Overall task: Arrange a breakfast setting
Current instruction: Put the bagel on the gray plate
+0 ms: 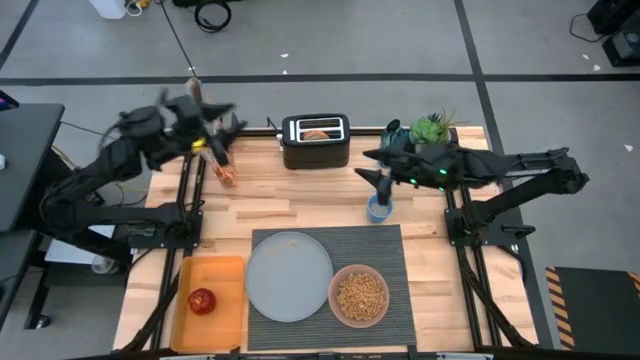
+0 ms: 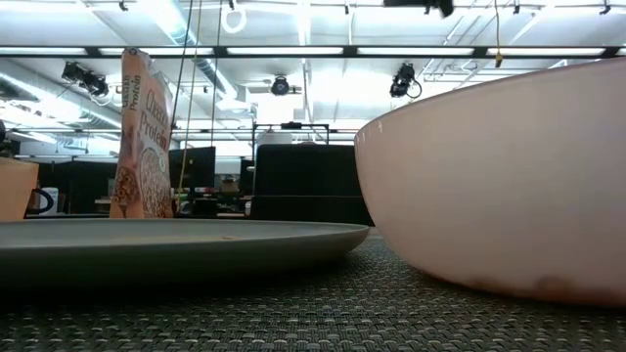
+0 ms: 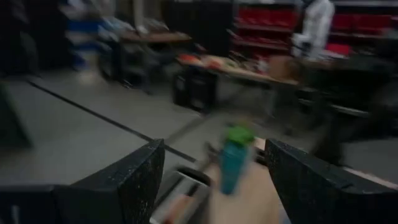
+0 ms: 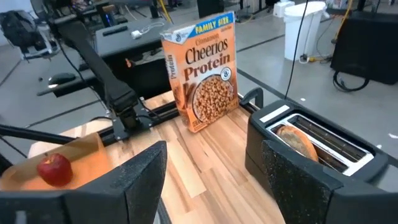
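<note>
On the left, the left pincer [image 1: 222,135] hangs empty with fingers apart over the tabletop's [image 1: 300,205] far left corner, while the apple [image 1: 202,300] sits on the orange tray [image 1: 225,275] at the near left. It looks firm, smooth and prone to roll, so take it across its widest part. Right of the toaster [image 1: 315,140] holding the bagel [image 1: 318,133], the right pincer [image 1: 380,190] gapes wide, empty.

Two dark, jointed arms are seen; a green light glows on the right arm [image 1: 470,168]. Fingers [image 4: 137,177] are black, textured.
</note>
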You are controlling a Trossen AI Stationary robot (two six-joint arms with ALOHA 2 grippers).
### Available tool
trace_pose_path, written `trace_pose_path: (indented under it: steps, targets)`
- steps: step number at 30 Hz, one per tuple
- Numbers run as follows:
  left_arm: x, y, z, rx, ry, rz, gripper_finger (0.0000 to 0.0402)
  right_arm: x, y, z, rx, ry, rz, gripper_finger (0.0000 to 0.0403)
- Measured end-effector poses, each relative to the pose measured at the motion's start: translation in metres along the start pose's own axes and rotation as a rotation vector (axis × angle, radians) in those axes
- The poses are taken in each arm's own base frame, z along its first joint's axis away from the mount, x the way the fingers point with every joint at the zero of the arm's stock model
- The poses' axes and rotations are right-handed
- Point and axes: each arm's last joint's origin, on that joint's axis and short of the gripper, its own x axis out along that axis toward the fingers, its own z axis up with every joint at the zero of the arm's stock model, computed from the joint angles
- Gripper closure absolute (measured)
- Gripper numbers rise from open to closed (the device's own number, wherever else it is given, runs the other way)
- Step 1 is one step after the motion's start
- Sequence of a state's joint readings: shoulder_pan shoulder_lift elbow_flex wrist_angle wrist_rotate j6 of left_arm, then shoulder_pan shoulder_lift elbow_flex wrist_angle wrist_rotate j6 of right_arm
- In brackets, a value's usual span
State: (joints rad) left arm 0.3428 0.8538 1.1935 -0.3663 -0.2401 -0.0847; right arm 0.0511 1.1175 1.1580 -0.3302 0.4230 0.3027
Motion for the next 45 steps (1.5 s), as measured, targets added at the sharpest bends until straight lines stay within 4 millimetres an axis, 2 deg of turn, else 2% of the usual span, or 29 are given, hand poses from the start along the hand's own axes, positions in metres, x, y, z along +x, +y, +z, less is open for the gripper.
trace_pose_path:
  steps: [3,6,14,19,27,37,45]
  targets:
    - [0.013,-0.005,-0.006,-0.072,0.049,-0.070,0.0131,0.021,-0.012,0.001,0.007,0.016,0.010,0.0139]
    - [0.019,-0.009,-0.009,-0.112,0.077,-0.144,0.0149,0.042,-0.028,-0.001,0.007,0.059,0.024,0.0143]
    - [0.010,-0.024,-0.013,-0.075,0.078,-0.188,0.0191,0.094,-0.068,-0.017,-0.011,0.237,0.069,0.0152]
    - [0.010,-0.029,-0.019,-0.063,0.054,-0.157,0.0205,0.121,-0.082,-0.005,-0.069,0.298,0.051,0.0156]
    - [0.010,-0.028,-0.011,-0.094,-0.035,-0.152,0.0212,0.166,-0.118,0.003,-0.211,0.412,-0.017,0.0157]
    - [0.010,-0.028,-0.011,-0.078,-0.042,-0.134,0.0212,0.209,-0.132,0.009,-0.314,0.412,0.006,0.0181]
    - [0.010,-0.027,-0.011,-0.048,-0.041,-0.113,0.0212,0.231,-0.143,-0.011,-0.334,0.474,0.007,0.0216]
